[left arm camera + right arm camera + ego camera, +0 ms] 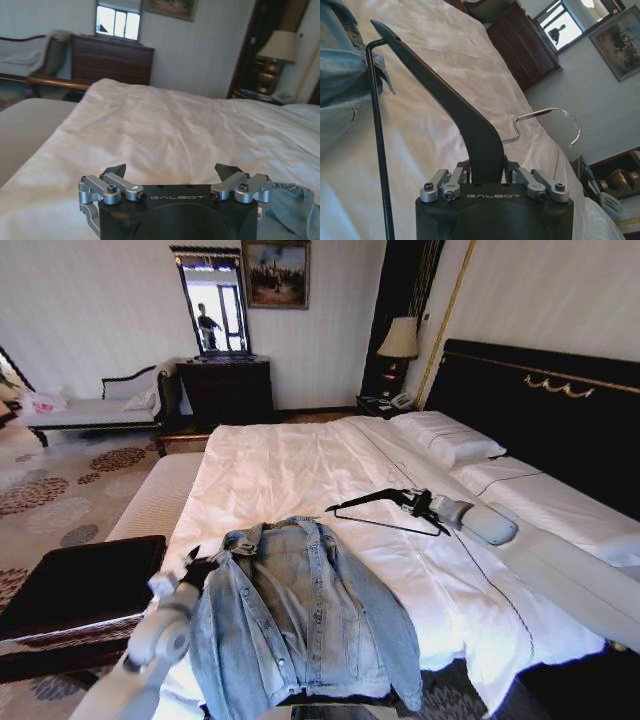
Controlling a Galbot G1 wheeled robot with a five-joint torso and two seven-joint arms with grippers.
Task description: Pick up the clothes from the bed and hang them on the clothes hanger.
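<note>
The light-blue denim jacket lies spread flat, collar up, at the near edge of the white bed. My left gripper sits at the jacket's left shoulder, well above the sheet. Its jaws stand open with nothing between them, and a bit of denim shows beside it. My right gripper hovers over the middle of the bed, shut on the black clothes hanger. The hanger's arm is clamped between the jaws, its silver hook pointing away, and the jacket lies to the left of it.
White pillows rest against the black headboard. A dark bench stands left of the bed's near corner. A dresser, a chaise lounge and a lamp line the far wall.
</note>
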